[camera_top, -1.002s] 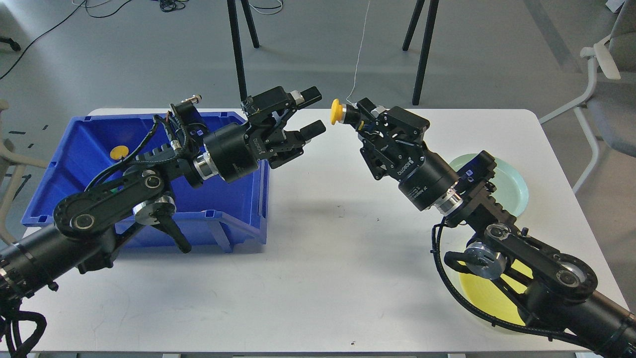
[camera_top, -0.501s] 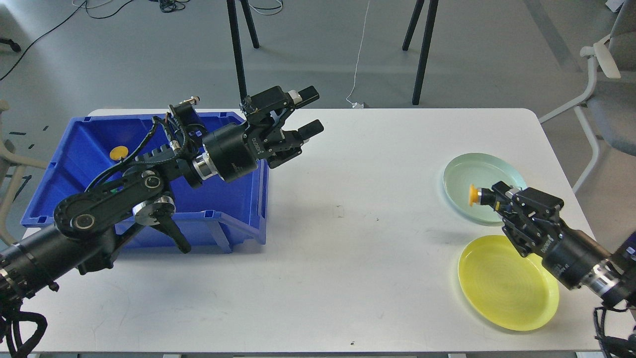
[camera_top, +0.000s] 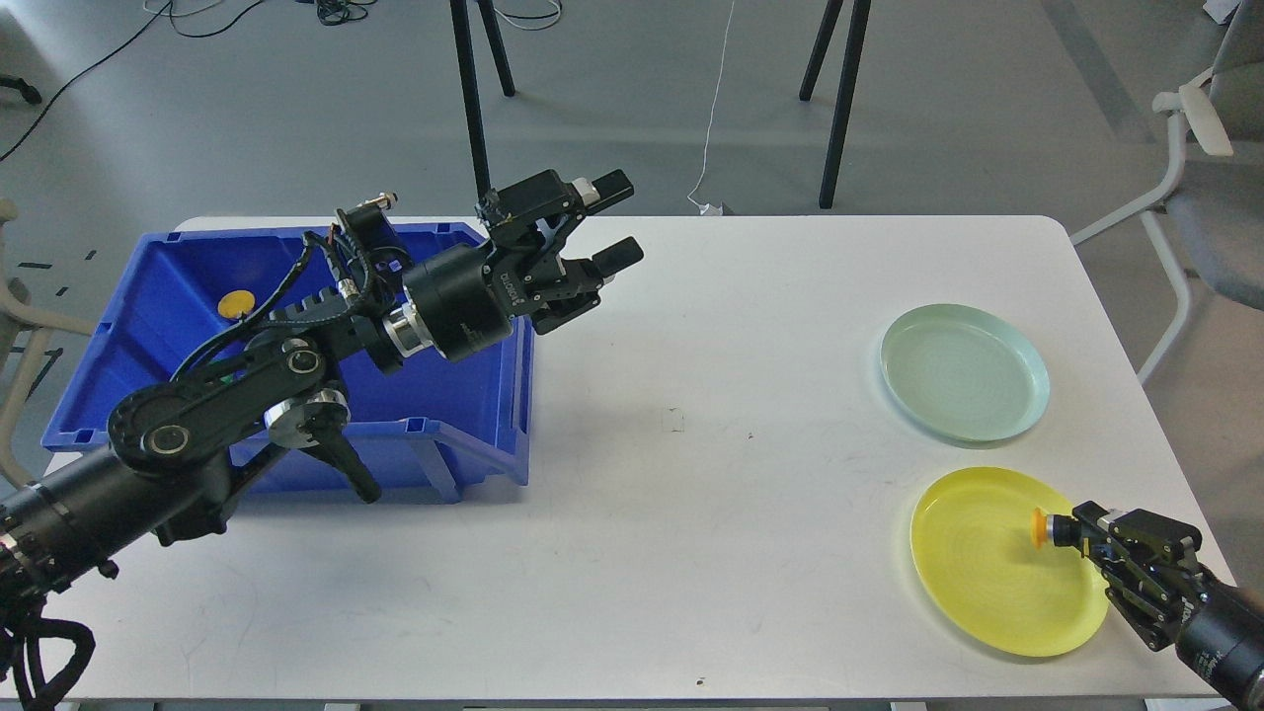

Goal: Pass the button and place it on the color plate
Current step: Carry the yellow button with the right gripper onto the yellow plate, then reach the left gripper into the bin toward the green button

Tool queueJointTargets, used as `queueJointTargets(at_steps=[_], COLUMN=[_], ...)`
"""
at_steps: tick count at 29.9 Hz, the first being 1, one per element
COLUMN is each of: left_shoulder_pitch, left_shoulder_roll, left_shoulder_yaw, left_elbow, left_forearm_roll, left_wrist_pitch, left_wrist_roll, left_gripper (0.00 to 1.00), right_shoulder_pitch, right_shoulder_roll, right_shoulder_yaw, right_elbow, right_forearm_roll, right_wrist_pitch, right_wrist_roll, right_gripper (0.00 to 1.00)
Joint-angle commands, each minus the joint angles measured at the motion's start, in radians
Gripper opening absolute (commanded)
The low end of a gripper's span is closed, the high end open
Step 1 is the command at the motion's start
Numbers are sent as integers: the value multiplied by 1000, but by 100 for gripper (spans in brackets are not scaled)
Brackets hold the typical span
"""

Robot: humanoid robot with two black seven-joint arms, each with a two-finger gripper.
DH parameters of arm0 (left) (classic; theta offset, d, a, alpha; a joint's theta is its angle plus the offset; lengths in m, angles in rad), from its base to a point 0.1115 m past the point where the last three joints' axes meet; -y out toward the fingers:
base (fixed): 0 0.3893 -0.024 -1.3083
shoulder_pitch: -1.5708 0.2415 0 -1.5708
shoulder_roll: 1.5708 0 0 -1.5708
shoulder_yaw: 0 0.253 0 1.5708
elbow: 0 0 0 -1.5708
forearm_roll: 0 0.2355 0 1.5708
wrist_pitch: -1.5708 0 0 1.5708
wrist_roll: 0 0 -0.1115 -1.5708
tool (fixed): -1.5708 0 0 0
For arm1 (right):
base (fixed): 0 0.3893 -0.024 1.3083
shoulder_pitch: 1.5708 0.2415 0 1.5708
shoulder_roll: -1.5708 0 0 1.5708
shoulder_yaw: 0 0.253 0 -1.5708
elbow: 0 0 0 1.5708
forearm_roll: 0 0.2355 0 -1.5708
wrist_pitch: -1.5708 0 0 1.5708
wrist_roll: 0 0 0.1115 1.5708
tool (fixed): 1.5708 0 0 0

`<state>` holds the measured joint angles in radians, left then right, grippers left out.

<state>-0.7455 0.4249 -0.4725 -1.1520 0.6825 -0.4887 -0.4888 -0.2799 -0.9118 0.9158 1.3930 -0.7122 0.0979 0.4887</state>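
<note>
A yellow-capped button [camera_top: 1041, 526] is held in my right gripper [camera_top: 1065, 531], which is shut on it over the right part of the yellow plate [camera_top: 987, 583]. I cannot tell whether the button touches the plate. The pale green plate [camera_top: 963, 370] lies bare behind the yellow one. My left gripper [camera_top: 617, 223] is open and empty, held above the table just right of the blue bin [camera_top: 128, 326]. A second yellow button [camera_top: 237, 303] lies in the bin's far left part.
The white table [camera_top: 691, 474] ends close to the right of both plates. Black stand legs [camera_top: 474, 99] stand on the floor behind the table. A grey chair [camera_top: 1215, 197] stands at the right.
My right arm has swung from the table's middle to the front and right with the button, past the green plate to over the yellow plate. My left arm has not moved.
</note>
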Motion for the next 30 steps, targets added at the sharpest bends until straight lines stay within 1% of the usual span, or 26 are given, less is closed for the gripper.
queueJointTargets(at_steps=[1, 5, 7, 11, 14, 17, 20, 23, 25, 28, 30], left_shoulder_pitch=[0, -2, -3, -11, -34, -104, -152, -211, -279, -362, -383], left_shoulder_roll=[-2, -3, 0, 40, 127, 247, 385, 520, 607, 670, 680], left_shoulder_yaw=[0, 0, 0, -26, -37, -26, -9, 49, 124, 251, 329], left_elbow=[0, -3, -20, -95, -158, -215, -218, -212, -209, -200, -192], left_forearm_roll=[0, 2, 3, 6, 8, 6, 34, 135, 272, 493, 630], left_wrist_pitch=[0, 0, 0, 0, 0, 0, 0, 0, 0, 0, 0], left_wrist_roll=[0, 0, 0, 0, 0, 0, 0, 0, 0, 0, 0], left_gripper=[81, 81, 81, 81, 81, 81, 82, 83, 84, 84, 84], right_shoulder_pitch=[2, 2, 2, 2, 1, -1, -5, -7, -5, -1, 7], right_shoulder_roll=[28, 30, 30, 30, 30, 30, 28, 28, 30, 30, 33], right_shoulder_yaw=[2, 3, 6, 6, 6, 5, 6, 9, 12, 28, 50], right_elbow=[1, 3, 4, 12, 18, 24, 40, 52, 58, 78, 99], right_forearm_roll=[0, 0, 2, 3, 13, 62, 95, 108, 125, 164, 200], right_wrist_pitch=[-1, -1, -1, -1, 0, 9, 14, 17, 17, 17, 17], right_wrist_roll=[0, 0, 0, 0, 0, 0, 0, 0, 0, 0, 0], right_gripper=[64, 72, 75, 80, 81, 82, 83, 84, 84, 85, 85])
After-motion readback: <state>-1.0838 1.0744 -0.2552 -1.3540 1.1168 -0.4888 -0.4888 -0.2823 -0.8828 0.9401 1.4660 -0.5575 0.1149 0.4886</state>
